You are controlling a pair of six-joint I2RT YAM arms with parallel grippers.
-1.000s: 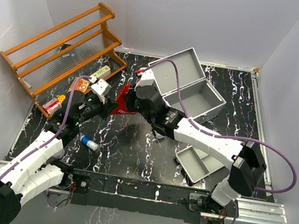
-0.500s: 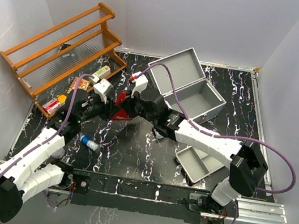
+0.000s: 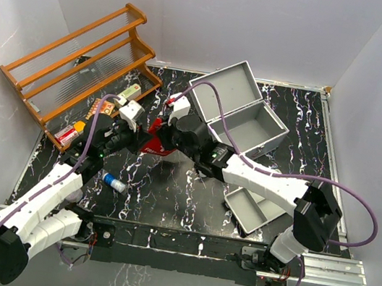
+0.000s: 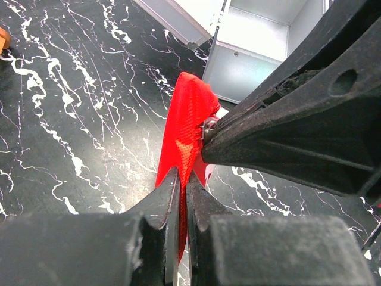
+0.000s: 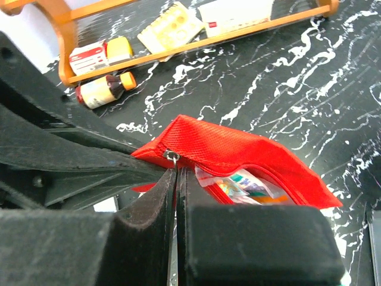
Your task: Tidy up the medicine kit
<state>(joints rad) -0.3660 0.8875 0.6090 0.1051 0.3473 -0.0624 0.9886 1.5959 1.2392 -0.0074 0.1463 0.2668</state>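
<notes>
Pinching one red zip pouch [image 5: 238, 149] from both ends: your left hand [image 4: 182, 182] is clamped on the fabric edge, your right hand [image 5: 177, 179] on the zipper pull [image 5: 171, 156]. Pouch looks soft, light and floppy, partly unzipped with packets [image 5: 244, 185] showing. The medicine kit [image 3: 271, 143] sits open on the table [image 3: 168, 191], just beyond the right hand. Rigid metal, probably heavy, so take it by a wall or the lid edge. I can't see a handle.

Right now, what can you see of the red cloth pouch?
The red woven-fabric pouch is soft and flat, its zipper partly open, with colourful packets showing inside. The left gripper pinches its edge; the right gripper pinches its small metal zipper pull. It is held between them over the black marbled tabletop.
</notes>
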